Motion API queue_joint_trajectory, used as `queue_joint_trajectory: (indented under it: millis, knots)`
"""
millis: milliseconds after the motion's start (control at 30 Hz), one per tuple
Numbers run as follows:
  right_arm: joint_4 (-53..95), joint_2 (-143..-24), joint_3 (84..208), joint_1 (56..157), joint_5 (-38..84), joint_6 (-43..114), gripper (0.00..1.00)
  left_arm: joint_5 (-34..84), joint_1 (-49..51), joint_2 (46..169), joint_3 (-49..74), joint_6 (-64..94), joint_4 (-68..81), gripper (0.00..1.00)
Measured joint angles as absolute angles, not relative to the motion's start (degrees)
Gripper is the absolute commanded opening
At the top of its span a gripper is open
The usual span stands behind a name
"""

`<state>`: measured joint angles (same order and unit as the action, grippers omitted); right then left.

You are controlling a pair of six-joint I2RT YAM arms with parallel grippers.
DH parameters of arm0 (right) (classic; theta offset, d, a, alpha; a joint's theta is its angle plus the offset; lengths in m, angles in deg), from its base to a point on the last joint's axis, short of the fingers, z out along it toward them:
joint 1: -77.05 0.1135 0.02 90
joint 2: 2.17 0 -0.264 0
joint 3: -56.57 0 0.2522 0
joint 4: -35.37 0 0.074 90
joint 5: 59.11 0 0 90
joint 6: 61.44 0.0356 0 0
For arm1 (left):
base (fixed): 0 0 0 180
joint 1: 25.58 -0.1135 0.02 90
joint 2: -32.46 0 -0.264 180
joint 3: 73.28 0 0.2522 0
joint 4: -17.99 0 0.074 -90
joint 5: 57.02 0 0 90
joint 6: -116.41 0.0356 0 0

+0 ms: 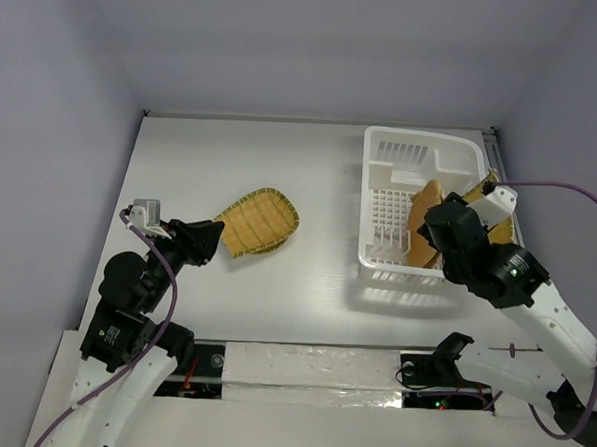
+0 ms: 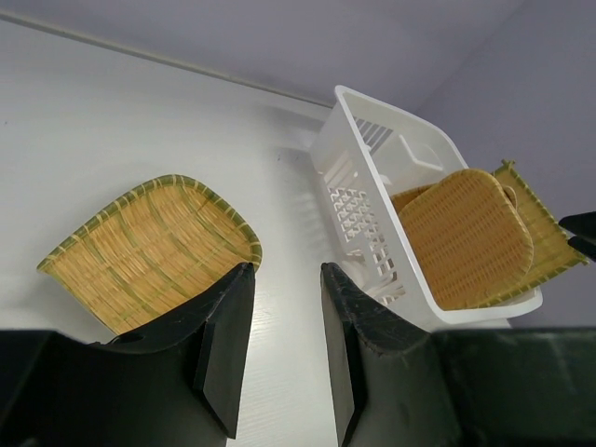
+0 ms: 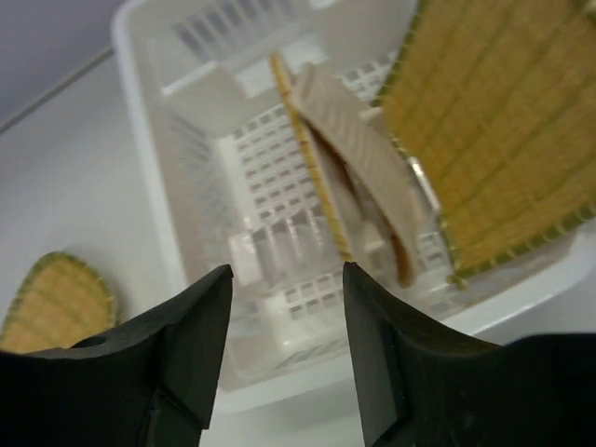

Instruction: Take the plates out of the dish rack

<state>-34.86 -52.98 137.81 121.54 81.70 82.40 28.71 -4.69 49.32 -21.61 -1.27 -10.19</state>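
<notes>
The white dish rack [image 1: 379, 178] stands at the back right. Two tan woven plates [image 1: 423, 212] stand on edge in it, and a larger square plate [image 3: 494, 121] leans on its right wall. One plate [image 1: 261, 222] lies on the table left of centre. My left gripper [image 1: 209, 242] is open and empty, its tips at that plate's near edge [image 2: 149, 247]. My right gripper [image 1: 436, 231] is open and empty, hovering over the rack's near end, with the standing plates [image 3: 307, 140] just beyond its tips [image 3: 287, 270].
The rack [image 2: 368, 219] with its plates [image 2: 466, 237] shows to the right in the left wrist view. White walls enclose the table at the back and sides. A purple cable [image 1: 580, 198] loops by the right arm.
</notes>
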Motion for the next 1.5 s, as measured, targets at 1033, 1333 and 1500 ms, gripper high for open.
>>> queue_joint_trajectory:
  millis: [1033,1333,1500]
  knots:
    - [-28.02,-67.67,133.40,109.98,75.47,62.29,0.36,28.93,-4.69,49.63,-21.61,-1.31,-10.19,0.33]
    - [-28.96,-69.74,134.27,109.70,76.30,58.66,0.05,28.95,-4.69,49.63,-21.61,-1.29,-10.19,0.33]
    - [-29.52,-70.33,135.98,109.68,76.47,56.56,0.00,28.95,-4.69,49.63,-21.61,-1.31,-10.19,0.33]
